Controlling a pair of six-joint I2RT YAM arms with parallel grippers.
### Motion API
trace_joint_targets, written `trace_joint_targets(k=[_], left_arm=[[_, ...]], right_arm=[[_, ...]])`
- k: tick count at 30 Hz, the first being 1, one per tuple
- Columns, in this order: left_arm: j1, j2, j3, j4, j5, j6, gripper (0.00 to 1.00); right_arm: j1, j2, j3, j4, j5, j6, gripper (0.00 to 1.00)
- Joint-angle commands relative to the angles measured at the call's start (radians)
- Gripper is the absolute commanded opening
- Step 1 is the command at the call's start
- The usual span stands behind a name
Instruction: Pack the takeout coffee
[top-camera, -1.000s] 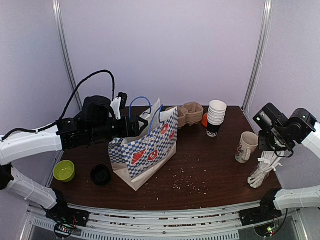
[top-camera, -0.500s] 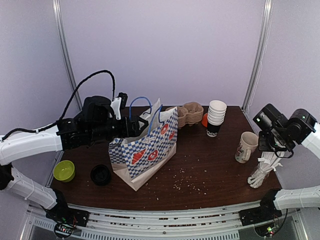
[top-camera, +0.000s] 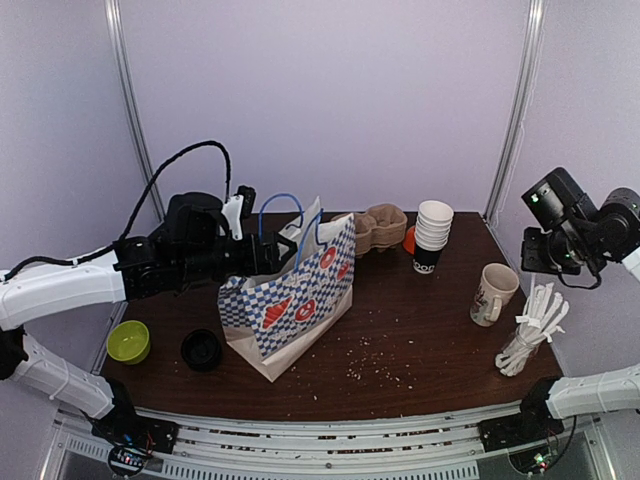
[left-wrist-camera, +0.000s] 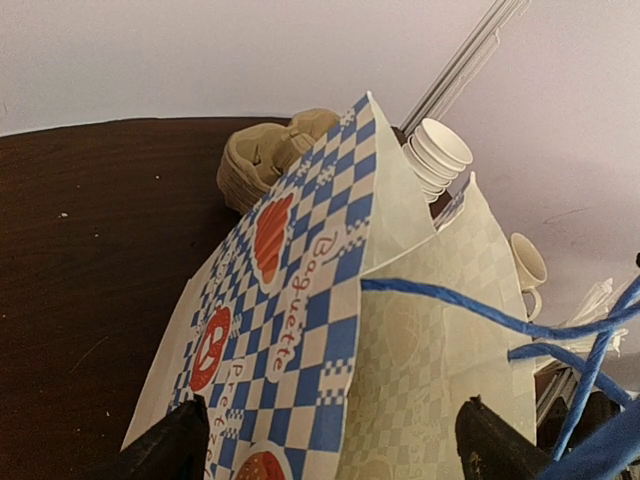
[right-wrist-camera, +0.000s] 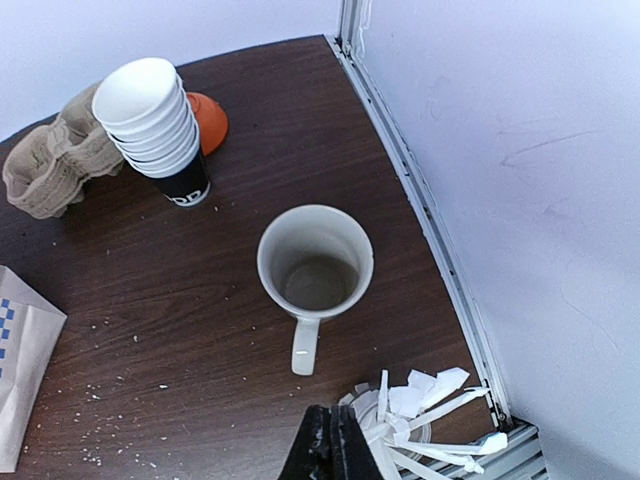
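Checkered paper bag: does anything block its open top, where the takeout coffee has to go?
The left pincer, open, sits right at the mouth of the checkered paper bag, and the blue rope handles cross over it. Nothing else visibly blocks it. The takeout coffee itself shows in no view.

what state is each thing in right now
paper bag, standing, top open
left tool, open, bag between its fingers
right tool, shut, empty
mug, upright, looks empty
cup stack, upright, nested, no lids
green bowl, upright, looks empty
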Motion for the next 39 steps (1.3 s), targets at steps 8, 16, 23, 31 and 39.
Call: trace_joint_targets(k=[8,16,23,31,39], left_arm=[[0.007,0.023,0.029,-0.007,-0.005,0.008,0.88],[0.006,0.019,0.04,-0.024,-0.011,-0.002,0.89],[0.007,0.002,0.055,-0.051,-0.036,-0.003,0.89],[0.006,-0.024,0.06,-0.063,-0.065,-0.007,0.89],[0.007,-0.065,0.066,-0.063,-0.075,0.0,0.9]], right_arm=[[-0.007,0.093,0.327,-0.022,-0.088,-0.08,0.0],[-0.007,0.172,0.524,-0.023,-0.139,-0.126,0.0],[-0.007,0.246,0.708,-0.021,-0.159,-0.181,0.0],[-0.007,0.296,0.83,0.03,-0.182,-0.237,0.0],[-0.006,0.242,0.682,0.374,-0.438,-0.253,0.0]])
